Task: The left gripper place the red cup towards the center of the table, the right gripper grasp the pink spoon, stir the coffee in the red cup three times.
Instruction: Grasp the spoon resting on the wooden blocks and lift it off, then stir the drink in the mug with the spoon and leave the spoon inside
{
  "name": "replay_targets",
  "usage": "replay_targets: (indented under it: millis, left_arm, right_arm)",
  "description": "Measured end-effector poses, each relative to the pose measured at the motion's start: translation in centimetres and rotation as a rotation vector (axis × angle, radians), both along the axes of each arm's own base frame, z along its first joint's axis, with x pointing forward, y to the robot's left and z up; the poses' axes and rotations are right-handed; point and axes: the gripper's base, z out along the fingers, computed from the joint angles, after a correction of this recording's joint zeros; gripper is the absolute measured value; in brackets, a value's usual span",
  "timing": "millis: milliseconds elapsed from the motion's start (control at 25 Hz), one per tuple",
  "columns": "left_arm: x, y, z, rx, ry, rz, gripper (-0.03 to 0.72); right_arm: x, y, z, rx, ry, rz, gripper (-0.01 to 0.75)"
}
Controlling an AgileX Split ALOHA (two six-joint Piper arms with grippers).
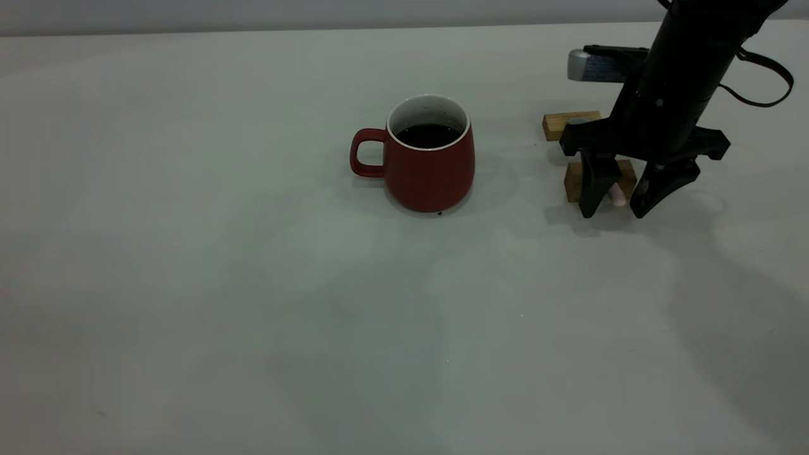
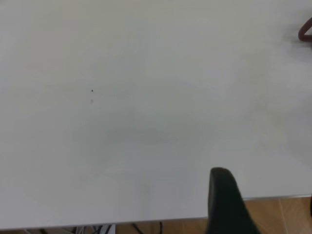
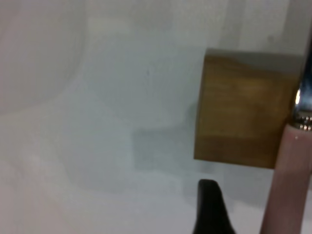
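Observation:
The red cup (image 1: 430, 165) stands upright near the middle of the table (image 1: 189, 284), handle to the left, with dark coffee (image 1: 428, 134) inside. To its right, my right gripper (image 1: 626, 201) is open and low over the table. Its fingers (image 1: 594, 189) straddle the end of the pink spoon (image 1: 617, 196). In the right wrist view the pink spoon (image 3: 290, 180) lies across a wooden block (image 3: 241, 109), next to one black finger (image 3: 208, 204). My left gripper (image 2: 267, 187) is open at the table's edge, far from the cup; only a sliver of the red cup (image 2: 307, 31) shows there.
Two wooden blocks (image 1: 569, 124) (image 1: 576, 180) lie right of the cup, under and behind the right gripper. Wide bare table lies left of and in front of the cup. The table's edge and a wooden floor (image 2: 282, 214) show in the left wrist view.

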Motion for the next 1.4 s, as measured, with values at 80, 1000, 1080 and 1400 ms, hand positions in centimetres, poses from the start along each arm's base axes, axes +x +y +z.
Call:
replay_targets:
  millis: [80, 1000, 1080, 1400]
  left_arm:
    - [0.0, 0.0, 0.0, 0.0, 0.0, 0.0, 0.482]
    - [0.0, 0.0, 0.0, 0.0, 0.0, 0.0, 0.482]
    - [0.0, 0.0, 0.0, 0.0, 0.0, 0.0, 0.482]
    - [0.0, 0.0, 0.0, 0.001, 0.0, 0.0, 0.482]
  right_arm:
    - [0.0, 0.0, 0.1, 0.0, -0.003, 0.0, 0.471]
    - [-0.4, 6.4, 13.4, 0.872, 0.334, -0.474, 0.133]
    - [0.0, 7.2, 13.7, 0.983, 0.371, -0.548, 0.133]
    - [0.2, 9.4, 14.4, 1.122, 0.626, -0.87, 0.133]
